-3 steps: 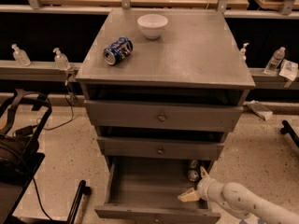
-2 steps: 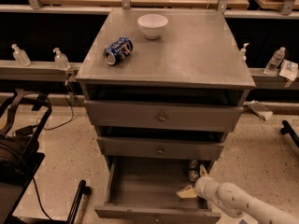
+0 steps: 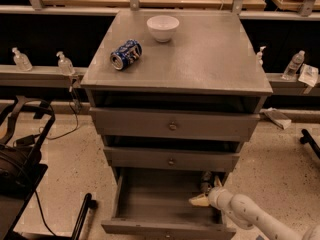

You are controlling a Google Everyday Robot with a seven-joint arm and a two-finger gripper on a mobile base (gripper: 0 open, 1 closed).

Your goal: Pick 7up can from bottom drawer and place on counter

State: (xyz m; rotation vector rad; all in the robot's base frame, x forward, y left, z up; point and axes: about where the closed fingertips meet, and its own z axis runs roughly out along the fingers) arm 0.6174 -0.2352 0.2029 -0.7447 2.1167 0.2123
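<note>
I am seeing the gripper's pale fingers [image 3: 199, 200] standing spread apart and pinching nothing, one tip pointing left across the drawer floor and the other rising toward the back. The gripper [image 3: 206, 191] is hanging low in the right side of the bottom drawer [image 3: 167, 229], reaching in on its white arm [image 3: 245, 213] from the lower right. I judge this is lining it up on the 7up can [image 3: 206, 178]. That can is sitting in the drawer's back right corner, just beyond the tips, shadowed under the middle drawer [image 3: 171, 159]. Nothing else is showing inside. Up on the counter [image 3: 210, 59], a white bowl [image 3: 163, 27] is standing near a blue can [image 3: 125, 54] lying on its side.
</note>
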